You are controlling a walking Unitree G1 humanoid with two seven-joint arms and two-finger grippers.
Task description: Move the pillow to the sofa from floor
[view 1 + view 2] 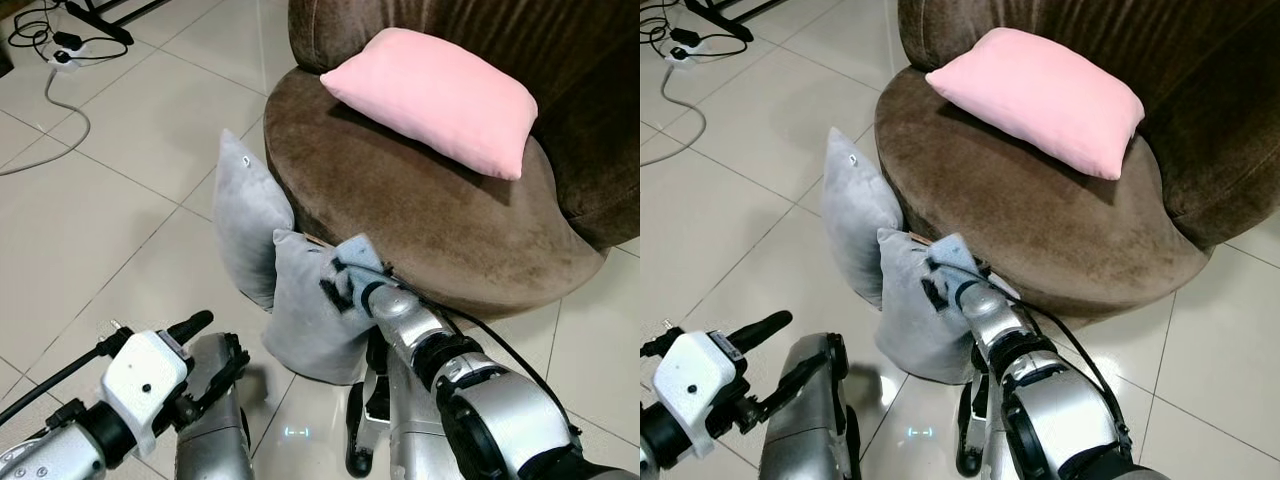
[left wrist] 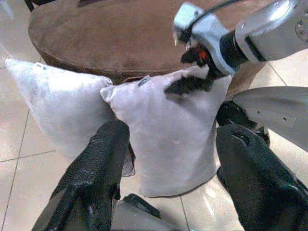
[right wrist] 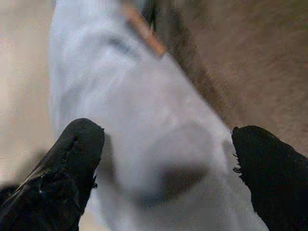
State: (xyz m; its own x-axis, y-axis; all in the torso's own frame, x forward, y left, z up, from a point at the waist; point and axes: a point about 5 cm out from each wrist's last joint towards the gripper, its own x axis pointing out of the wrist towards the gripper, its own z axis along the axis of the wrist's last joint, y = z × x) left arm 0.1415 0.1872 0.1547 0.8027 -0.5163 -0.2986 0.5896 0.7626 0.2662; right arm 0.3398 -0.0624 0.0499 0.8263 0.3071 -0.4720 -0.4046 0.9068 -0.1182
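Two grey pillows stand on the tiled floor, leaning against the round brown sofa (image 1: 440,225). The nearer grey pillow (image 1: 305,330) is upright in front of me, and the second grey pillow (image 1: 245,215) stands behind it to the left. My right gripper (image 1: 340,280) is at the nearer pillow's top edge, open, with one finger on either side of the upper corner (image 3: 159,144). My left gripper (image 1: 215,340) hovers low on the left, open and holding nothing, a short way in front of that pillow (image 2: 168,139). A pink pillow (image 1: 430,95) lies on the sofa seat.
The sofa's tall backrest (image 1: 560,60) curves round the far and right side. A power strip with cables (image 1: 55,55) lies on the floor at the far left. My own silver legs (image 1: 400,420) stand just below the nearer pillow.
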